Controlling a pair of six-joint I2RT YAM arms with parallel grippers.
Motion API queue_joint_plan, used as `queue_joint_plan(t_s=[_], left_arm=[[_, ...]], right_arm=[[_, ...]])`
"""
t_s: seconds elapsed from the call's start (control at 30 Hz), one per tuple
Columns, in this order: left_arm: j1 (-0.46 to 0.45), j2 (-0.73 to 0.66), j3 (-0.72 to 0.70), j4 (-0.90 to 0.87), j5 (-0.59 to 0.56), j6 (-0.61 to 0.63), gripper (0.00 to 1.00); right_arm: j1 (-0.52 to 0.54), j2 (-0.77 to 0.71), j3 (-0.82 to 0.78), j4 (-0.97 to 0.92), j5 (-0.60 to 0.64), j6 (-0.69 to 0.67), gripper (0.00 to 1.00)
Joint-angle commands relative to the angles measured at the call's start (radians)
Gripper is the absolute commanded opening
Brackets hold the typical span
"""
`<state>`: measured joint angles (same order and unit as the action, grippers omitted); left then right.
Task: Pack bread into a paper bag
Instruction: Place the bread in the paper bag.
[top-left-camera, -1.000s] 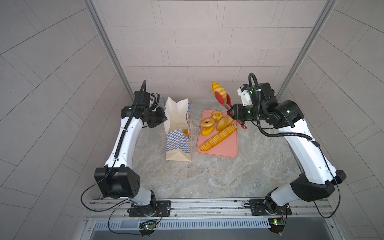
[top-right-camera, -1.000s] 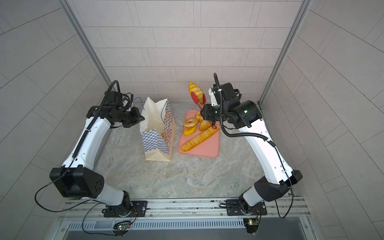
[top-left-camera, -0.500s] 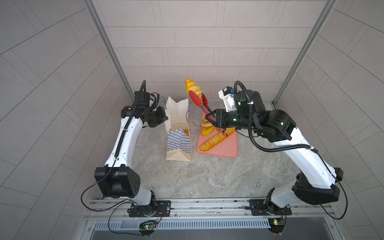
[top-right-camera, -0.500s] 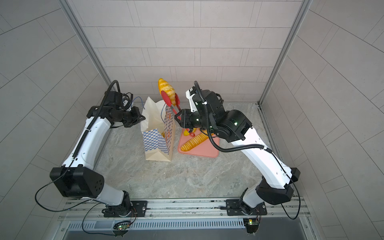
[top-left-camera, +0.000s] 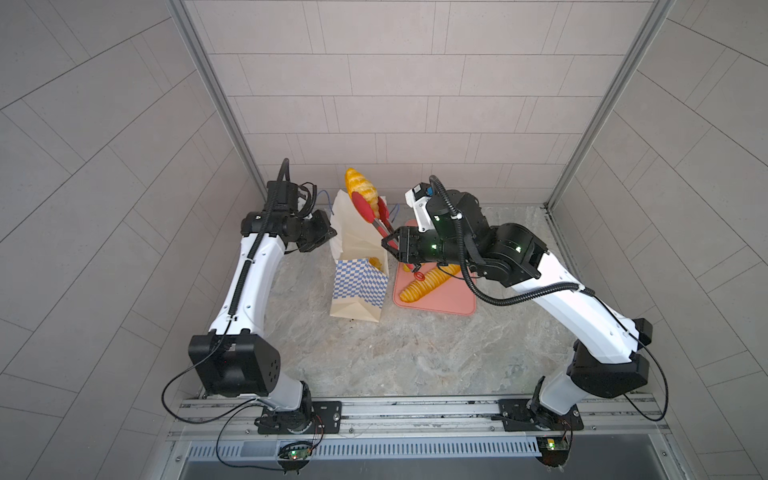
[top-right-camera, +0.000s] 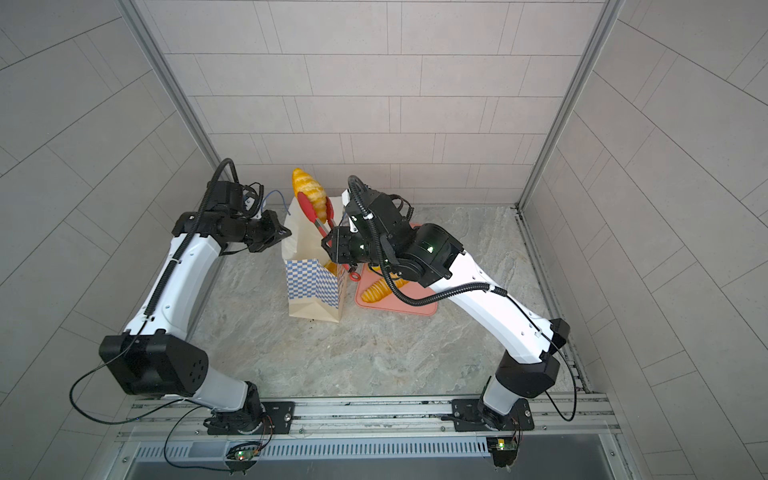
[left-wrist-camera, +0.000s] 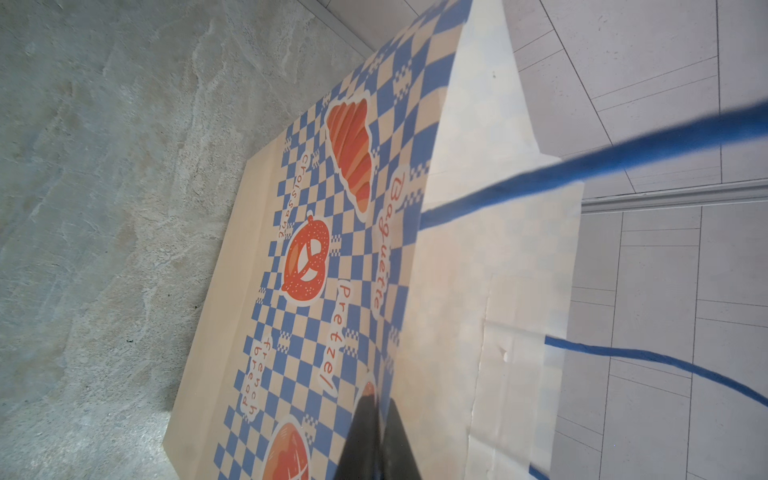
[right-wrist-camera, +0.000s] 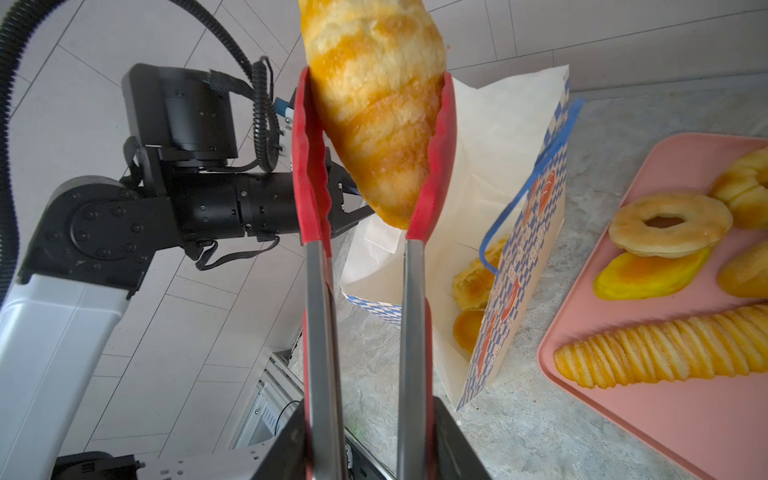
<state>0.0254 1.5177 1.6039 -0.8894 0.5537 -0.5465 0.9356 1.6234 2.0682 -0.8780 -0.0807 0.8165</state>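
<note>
The right gripper (top-left-camera: 395, 245) squeezes the red tongs (top-left-camera: 376, 216), which pinch a croissant (top-left-camera: 360, 189) above the paper bag (top-left-camera: 357, 286), apparently ready to drop. The left gripper (top-left-camera: 328, 232), pressed shut on the bag's rim, holds it open. The baguette (top-left-camera: 428, 282) waits on the pink tray (top-left-camera: 449, 301).

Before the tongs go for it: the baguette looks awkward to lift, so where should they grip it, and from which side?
Grip the baguette at its middle, the tongs coming from above, one tip on each long side. It lies flat on the tray, long and narrow, so an end grip would likely let it tip.
</note>
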Motion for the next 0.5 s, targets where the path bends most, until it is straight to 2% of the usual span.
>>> queue_joint_plan(t_s=[0.0,0.47], left_arm=[[0.009,-0.037,-0.018,0.044,0.021,-0.020,0.00],[0.010,-0.041,-0.041,0.080,0.047,-0.041,0.00]], right_arm=[[0.004,-0.009,-0.010,0.057,0.009,0.039,0.40],[0.008,0.029,-0.087,0.053,0.011,0.065,0.44]])
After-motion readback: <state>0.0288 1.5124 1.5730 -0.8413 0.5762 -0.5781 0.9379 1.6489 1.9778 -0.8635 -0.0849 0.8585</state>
